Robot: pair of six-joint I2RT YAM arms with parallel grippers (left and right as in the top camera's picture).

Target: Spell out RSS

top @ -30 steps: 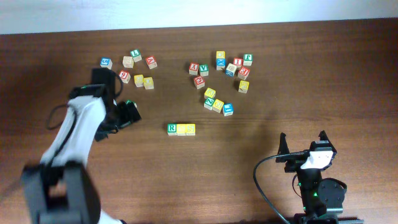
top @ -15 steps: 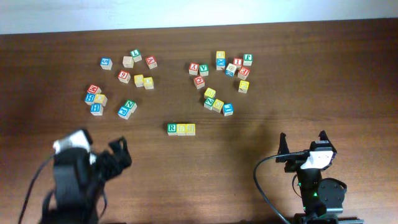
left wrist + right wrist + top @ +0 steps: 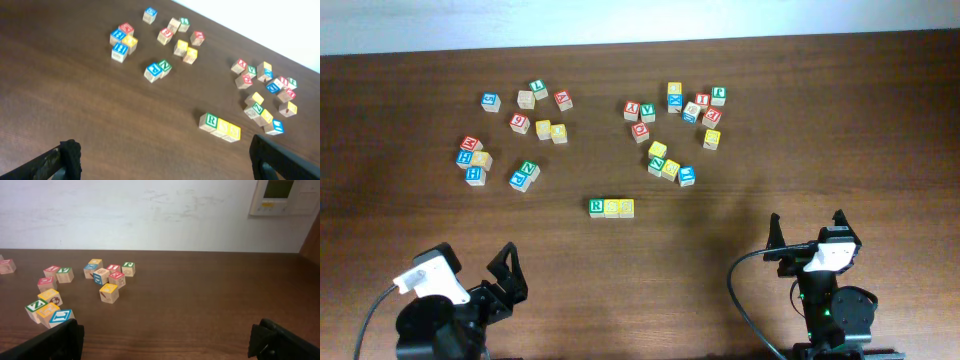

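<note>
RSS cubes (image 3: 611, 207): 3 touching in a row; green R endmost | left gripper (image 3: 512, 268): jaws wide, empty; right gripper (image 3: 807, 222): jaws wide, empty

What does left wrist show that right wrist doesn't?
Only left wrist: the RSS row, with the green R cube and then two yellow ones touching in a line, plus the left-side loose cubes. Only right wrist: a wall panel at upper right on the white wall. Both: the brown table and the right-side loose cubes.
</note>
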